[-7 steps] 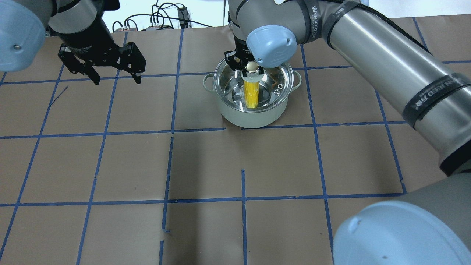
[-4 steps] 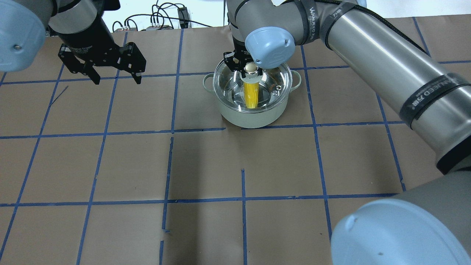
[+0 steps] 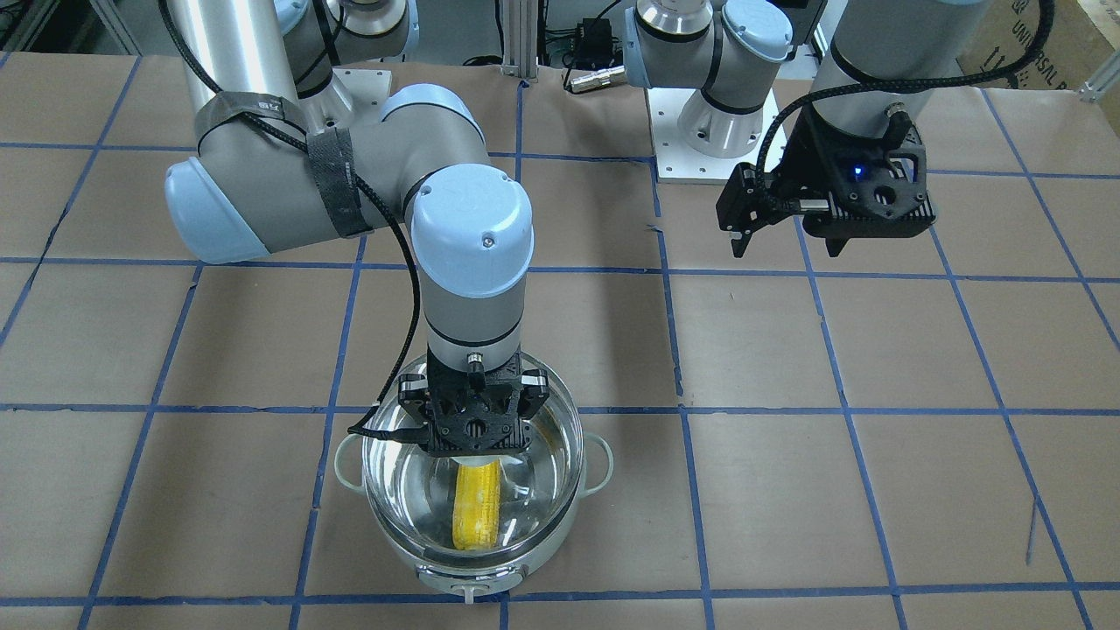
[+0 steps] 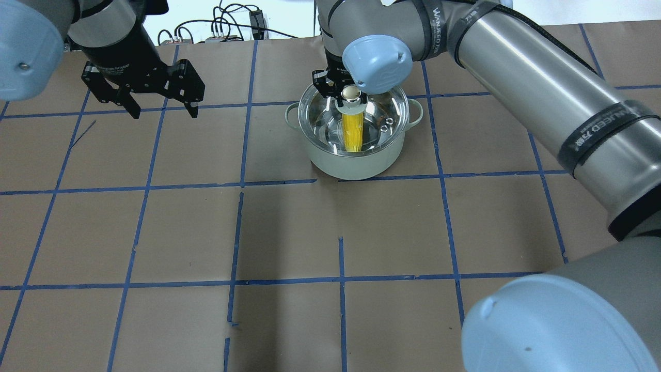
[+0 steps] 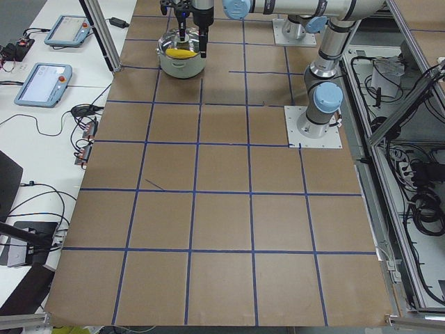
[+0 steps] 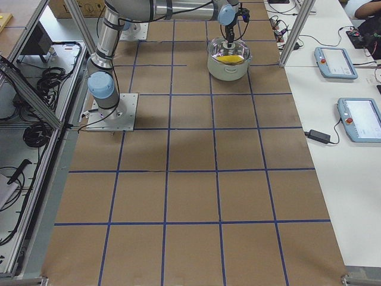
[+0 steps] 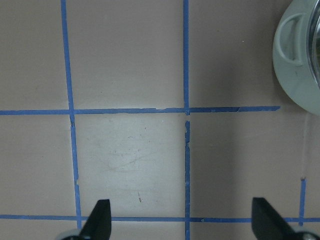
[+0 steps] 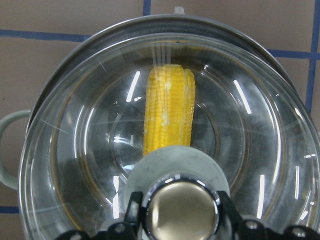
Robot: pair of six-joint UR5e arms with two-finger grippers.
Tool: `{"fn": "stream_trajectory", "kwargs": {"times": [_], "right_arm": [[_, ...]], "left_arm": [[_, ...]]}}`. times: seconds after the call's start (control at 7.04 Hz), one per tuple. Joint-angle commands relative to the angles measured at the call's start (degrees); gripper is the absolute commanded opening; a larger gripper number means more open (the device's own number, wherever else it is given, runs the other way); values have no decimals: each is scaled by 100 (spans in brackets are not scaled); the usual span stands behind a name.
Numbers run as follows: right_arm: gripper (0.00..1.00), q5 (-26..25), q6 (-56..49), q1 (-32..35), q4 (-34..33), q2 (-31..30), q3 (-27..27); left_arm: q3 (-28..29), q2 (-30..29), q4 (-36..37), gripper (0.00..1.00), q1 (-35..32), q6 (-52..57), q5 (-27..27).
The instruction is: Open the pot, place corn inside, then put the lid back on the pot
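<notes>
The pale grey pot (image 4: 356, 164) stands at the table's far middle, with the yellow corn (image 4: 353, 135) lying inside it. My right gripper (image 4: 349, 93) is shut on the knob of the clear glass lid (image 4: 384, 111) and holds the lid level right over the pot's mouth. I cannot tell whether the rim rests on the pot. The right wrist view shows the corn (image 8: 169, 112) through the glass and the knob (image 8: 182, 212) between my fingers. My left gripper (image 4: 161, 107) is open and empty, hovering at the far left, well apart from the pot.
Brown paper with a blue tape grid covers the table (image 4: 289, 232). The left wrist view shows one loop handle of the pot (image 7: 292, 42) at the top right. Cables and plugs (image 4: 227, 28) lie beyond the far edge.
My right gripper has moved a little sideways with the lid, which is still over the pot. The left arm has not moved.
</notes>
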Motion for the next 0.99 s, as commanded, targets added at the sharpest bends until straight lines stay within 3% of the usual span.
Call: {"fn": "stream_trajectory", "kwargs": {"times": [0.0,0.85], "right_arm": [[4,12,2,0,56,109,-219],[4,-15,-7,-17,21,233,-246]], "left_arm": [[0,0,0,100,0,0,0],[0,0,0,100,0,-9,0]]}}
